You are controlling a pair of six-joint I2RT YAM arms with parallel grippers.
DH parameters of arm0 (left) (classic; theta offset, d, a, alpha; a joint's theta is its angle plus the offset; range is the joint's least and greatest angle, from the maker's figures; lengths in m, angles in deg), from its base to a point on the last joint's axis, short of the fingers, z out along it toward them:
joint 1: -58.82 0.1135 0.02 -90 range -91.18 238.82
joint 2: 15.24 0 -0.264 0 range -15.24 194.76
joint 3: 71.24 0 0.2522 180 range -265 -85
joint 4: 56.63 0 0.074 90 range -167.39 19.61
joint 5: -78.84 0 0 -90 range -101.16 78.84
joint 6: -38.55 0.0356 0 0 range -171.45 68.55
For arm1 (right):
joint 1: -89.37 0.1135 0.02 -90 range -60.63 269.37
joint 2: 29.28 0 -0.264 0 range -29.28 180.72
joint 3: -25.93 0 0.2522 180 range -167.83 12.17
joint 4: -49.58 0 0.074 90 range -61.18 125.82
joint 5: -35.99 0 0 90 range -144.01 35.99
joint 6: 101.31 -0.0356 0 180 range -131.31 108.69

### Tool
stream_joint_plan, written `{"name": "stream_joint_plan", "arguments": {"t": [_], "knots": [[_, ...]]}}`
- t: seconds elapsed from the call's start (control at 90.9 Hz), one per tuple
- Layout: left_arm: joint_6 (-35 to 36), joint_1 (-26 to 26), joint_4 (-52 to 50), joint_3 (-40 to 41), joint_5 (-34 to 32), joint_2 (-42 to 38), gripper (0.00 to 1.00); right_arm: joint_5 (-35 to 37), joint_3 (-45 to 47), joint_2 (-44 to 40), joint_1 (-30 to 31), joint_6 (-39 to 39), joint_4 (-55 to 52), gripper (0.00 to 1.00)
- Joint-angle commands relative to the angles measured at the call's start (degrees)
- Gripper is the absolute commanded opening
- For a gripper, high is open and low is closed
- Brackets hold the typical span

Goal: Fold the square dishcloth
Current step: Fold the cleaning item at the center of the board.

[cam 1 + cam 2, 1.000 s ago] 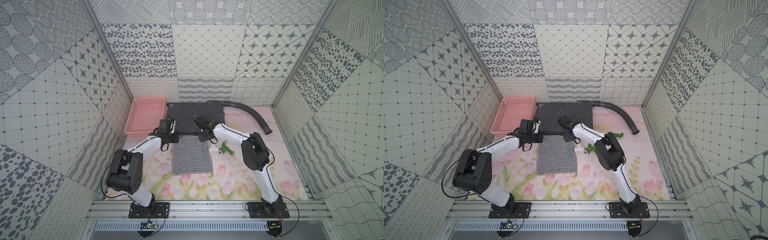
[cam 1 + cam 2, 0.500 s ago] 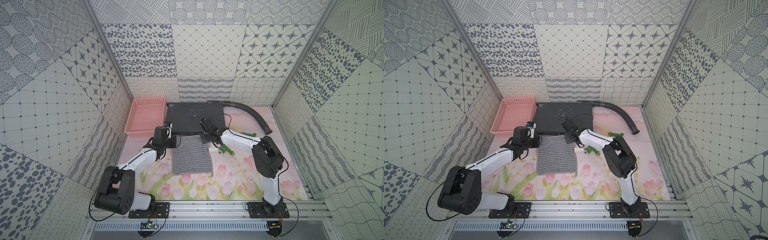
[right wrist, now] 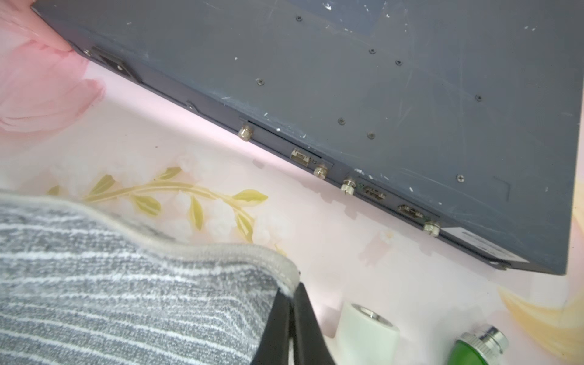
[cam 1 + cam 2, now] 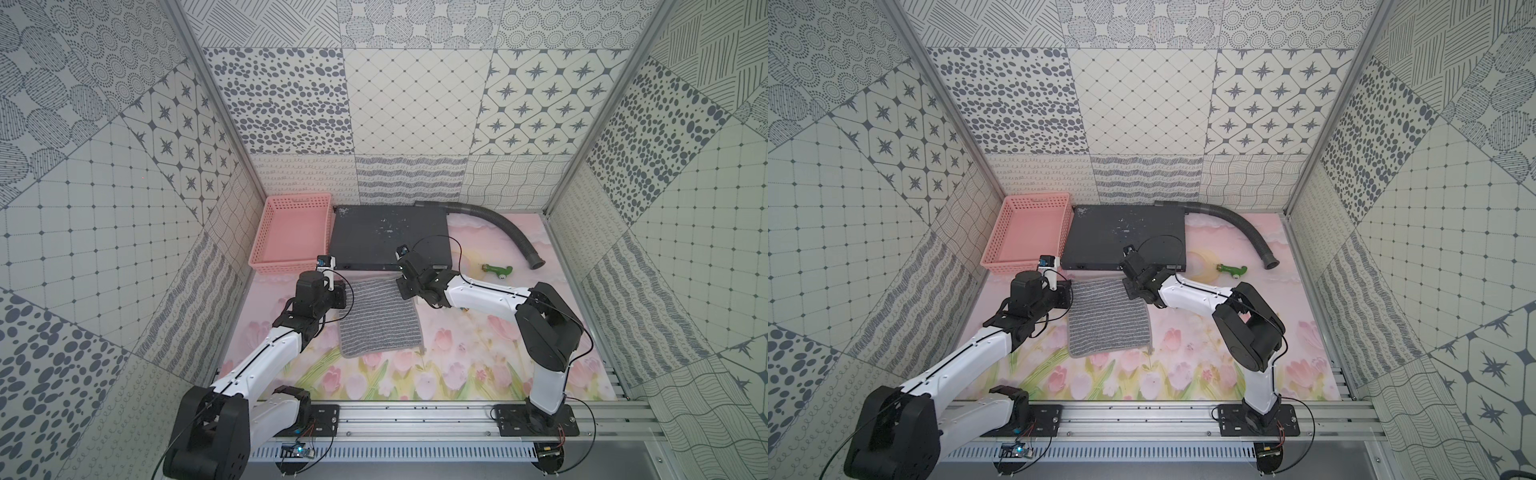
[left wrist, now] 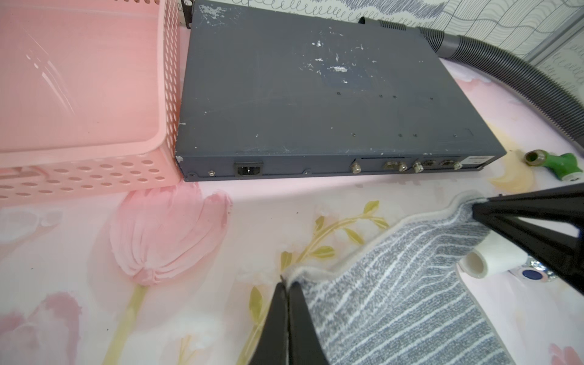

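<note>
The square dishcloth (image 4: 378, 318) (image 4: 1106, 320), grey with thin whitish stripes, lies mid-table on the flowered mat. Its far edge is raised a little and sags between my two grippers. My left gripper (image 4: 340, 292) (image 4: 1068, 291) (image 5: 287, 283) is shut on the far left corner of the dishcloth (image 5: 395, 300). My right gripper (image 4: 404, 291) (image 4: 1128, 291) (image 3: 292, 289) is shut on the far right corner of the dishcloth (image 3: 126, 300). The near edge rests flat on the mat.
A dark grey metal box (image 4: 390, 237) lies just beyond the cloth, with a pink basket (image 4: 291, 232) to its left. A grey ribbed hose (image 4: 498, 224) curves at the back right. A green fitting (image 4: 498, 270) and a white pipe piece (image 3: 366, 325) lie right of the cloth.
Both grippers have drawn back from the box's front edge toward the near side, still holding the far corners. The cloth has slid slightly nearer and turned a little.
</note>
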Motion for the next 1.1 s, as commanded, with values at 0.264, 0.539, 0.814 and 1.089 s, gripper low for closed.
{"name": "stream_joint_plan", "arguments": {"t": [0.264, 0.539, 0.814, 1.089], "knots": [[-10.92, -0.04, -0.32, 8.14, 1.83, -13.26, 0.00, 4.97, 9.46, -8.10, 3.43, -2.65, 7.63, 0.05], [-21.84, -2.03, -9.03, 8.53, 0.77, -17.36, 0.00, 4.71, 14.66, -11.69, 5.39, -5.83, 8.74, 0.05], [-30.99, -4.65, -25.02, 9.40, -1.84, -26.16, 0.00, 5.50, 19.05, -13.15, 6.98, -10.11, 9.59, 0.05], [-37.10, -6.93, -30.75, 12.07, -1.75, -28.88, 0.00, 6.26, 22.56, -15.92, 9.68, -13.63, 9.79, 0.06]]}}
